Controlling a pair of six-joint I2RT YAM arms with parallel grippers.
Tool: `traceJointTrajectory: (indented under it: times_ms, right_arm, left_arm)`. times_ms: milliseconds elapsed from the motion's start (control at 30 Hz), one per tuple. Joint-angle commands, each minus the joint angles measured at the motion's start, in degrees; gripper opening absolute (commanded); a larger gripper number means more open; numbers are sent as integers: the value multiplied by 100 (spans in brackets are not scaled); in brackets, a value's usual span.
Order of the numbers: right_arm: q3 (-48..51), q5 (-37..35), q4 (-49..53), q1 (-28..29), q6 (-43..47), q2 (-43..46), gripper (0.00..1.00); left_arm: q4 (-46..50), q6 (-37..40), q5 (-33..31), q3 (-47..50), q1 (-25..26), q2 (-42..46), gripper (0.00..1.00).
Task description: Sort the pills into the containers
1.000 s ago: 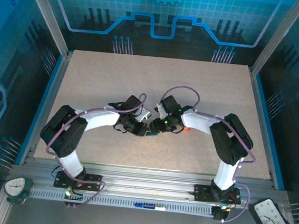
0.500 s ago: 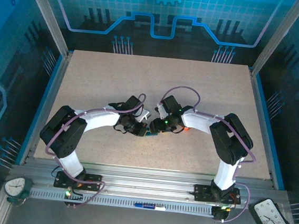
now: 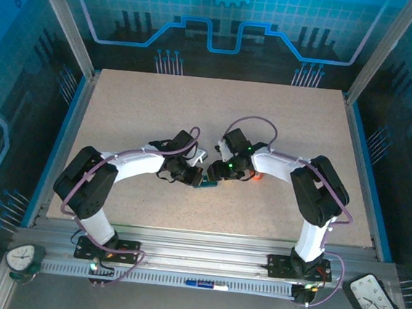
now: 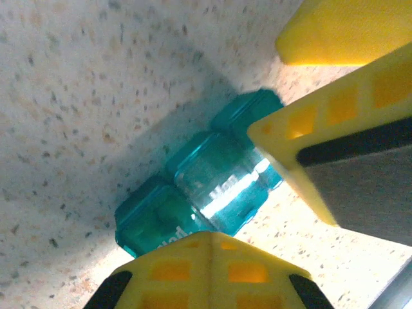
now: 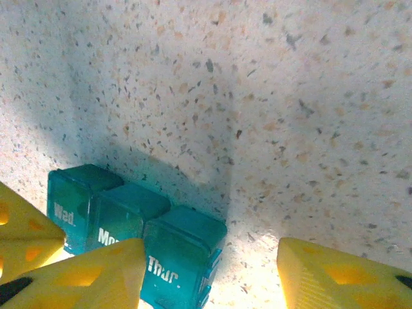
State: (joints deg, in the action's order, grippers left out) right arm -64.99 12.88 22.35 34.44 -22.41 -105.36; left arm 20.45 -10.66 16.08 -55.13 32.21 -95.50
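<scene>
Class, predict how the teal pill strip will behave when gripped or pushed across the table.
The teal pill strip looks like glossy hard plastic: probably stiff, possibly slippery. Its flat square cells should slide, not roll. Small and hollow-looking, it is likely light and may skid or pivot.

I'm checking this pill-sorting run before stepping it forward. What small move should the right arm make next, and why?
Probably ease the right gripper toward the Thur. cell so one fingertip meets its lid edge. The left gripper is shut on nothing, its tips against the teal container strip, steadying it. The strip's lids look closed, and the right jaws stand apart, gripping nothing.
</scene>
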Motion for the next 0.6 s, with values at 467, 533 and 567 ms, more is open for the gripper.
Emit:
traceJointTrajectory:
  times_ms: [467,533,567]
  right_arm:
    - [-1253,227,925,-1280,264,1832,76]
    - [-1232,256,957,-1669,346,2151,81]
    - [-1207,250,964,-1844,361,2263,83]
  left_arm:
    - [-885,215,-1137,-327,-783,2131,5]
    - [-940,271,-1200,-306,-1080,2376,18]
    - [-963,330,-1234,-297,-1191,2467,32]
